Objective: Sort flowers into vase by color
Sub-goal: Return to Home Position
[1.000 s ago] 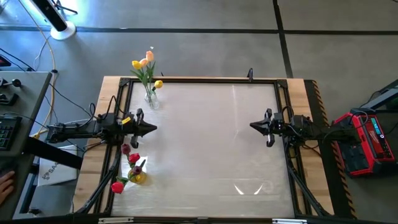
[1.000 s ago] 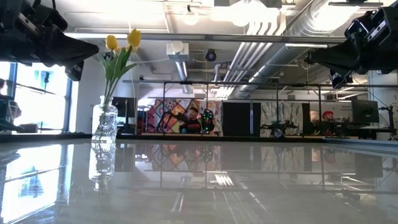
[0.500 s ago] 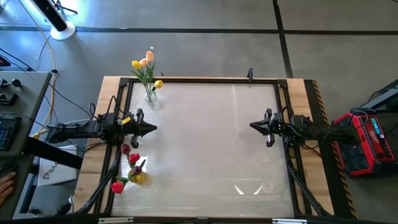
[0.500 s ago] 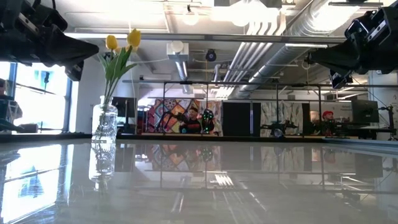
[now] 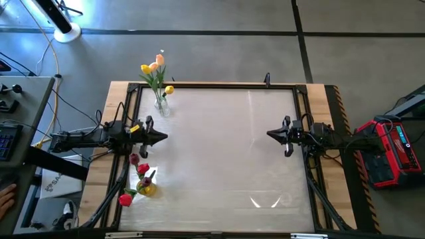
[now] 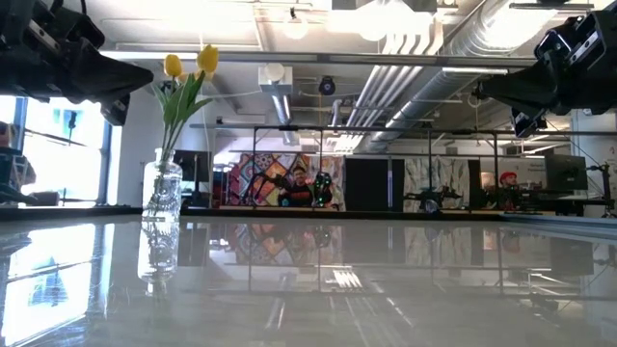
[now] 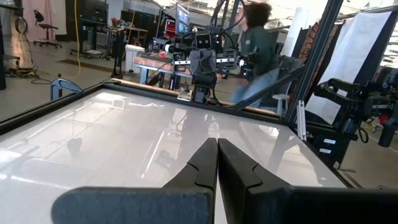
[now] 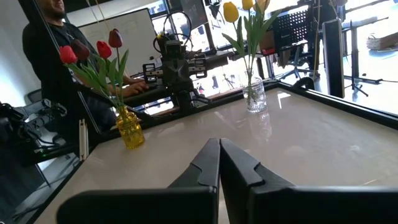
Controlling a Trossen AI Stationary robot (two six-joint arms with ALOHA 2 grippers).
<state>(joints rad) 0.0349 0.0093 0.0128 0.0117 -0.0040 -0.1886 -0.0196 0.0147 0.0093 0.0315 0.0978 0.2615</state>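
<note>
Left gripper (image 5: 164, 137), right gripper (image 5: 269, 135) unmoved, both closed and empty, red tulips (image 5: 143, 168), yellow tulips (image 5: 145, 68) standing as before

We see the left claw (image 5: 161, 137) between the yellow and peach tulips (image 5: 153, 67) and the red tulips (image 5: 143, 168), facing the right claw (image 5: 270, 135) across the bench (image 5: 219, 159).

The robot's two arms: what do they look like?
Both are slim and matte black, built of jointed segments. The left arm carries a small yellow tag near its wrist; the right arm shows none from above. Each ends in a tool, left tool and right tool, of two dark wedge-shaped fingers tapering to a point.
</note>
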